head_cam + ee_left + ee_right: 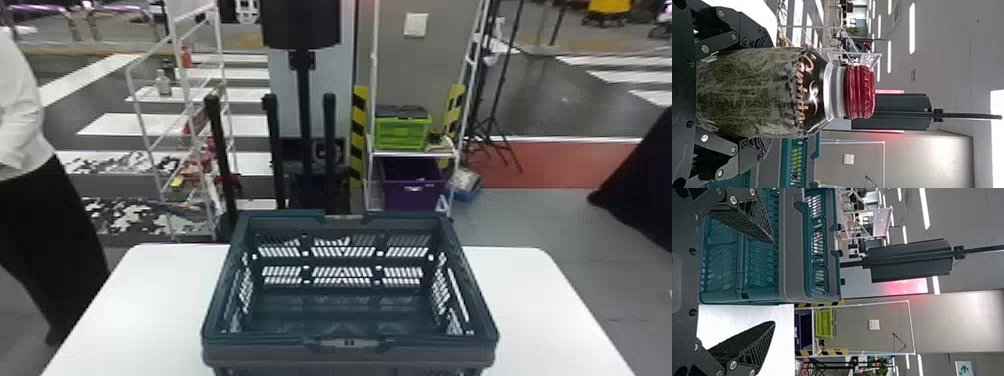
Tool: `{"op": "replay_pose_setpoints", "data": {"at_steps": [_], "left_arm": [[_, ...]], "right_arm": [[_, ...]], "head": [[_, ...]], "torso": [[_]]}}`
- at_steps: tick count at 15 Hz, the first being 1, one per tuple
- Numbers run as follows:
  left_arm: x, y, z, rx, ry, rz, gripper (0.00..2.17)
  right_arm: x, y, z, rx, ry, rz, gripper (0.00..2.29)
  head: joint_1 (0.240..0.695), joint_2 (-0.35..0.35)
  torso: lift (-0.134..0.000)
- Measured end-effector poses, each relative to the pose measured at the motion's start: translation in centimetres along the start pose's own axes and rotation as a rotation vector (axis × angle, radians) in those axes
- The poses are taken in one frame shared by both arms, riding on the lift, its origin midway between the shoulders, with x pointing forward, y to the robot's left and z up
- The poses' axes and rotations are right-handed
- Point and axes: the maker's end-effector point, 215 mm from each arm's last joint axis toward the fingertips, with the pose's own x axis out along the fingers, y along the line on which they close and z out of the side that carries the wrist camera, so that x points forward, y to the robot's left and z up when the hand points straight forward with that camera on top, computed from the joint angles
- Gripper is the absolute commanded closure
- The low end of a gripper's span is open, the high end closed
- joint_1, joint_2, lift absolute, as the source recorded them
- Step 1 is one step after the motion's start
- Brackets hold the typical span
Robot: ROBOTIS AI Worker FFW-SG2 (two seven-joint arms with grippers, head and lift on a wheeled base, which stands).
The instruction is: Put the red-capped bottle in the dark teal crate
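Clamped on the red-capped bottle [789, 92], the left gripper [765, 92] holds it upright — red cap [860, 92] at twelve o'clock — outside the dark teal crate [265, 346]. That crate sits on the white table [140, 310], at the robot's twelve o'clock. The right gripper's [774, 282] fingers stand apart.

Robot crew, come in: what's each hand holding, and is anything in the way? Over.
Left hand closed on red-capped bottle, cap up. Right hand open, empty. Crate on table, no lid in the way. Over.
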Motion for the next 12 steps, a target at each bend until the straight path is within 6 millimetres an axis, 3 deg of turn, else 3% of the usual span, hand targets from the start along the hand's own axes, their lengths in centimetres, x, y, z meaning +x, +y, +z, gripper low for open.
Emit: {"op": "replay_pose_setpoints", "data": {"at_steps": [12], "left_arm": [[0.23,0.14,-0.04,0.014,0.016,-0.005,1.89]], "right_arm": [[-0.02,-0.03,0.07,-0.002,0.0,0.002,0.15]], "head": [[0.499,0.0]], "torso": [[0.0]]}}
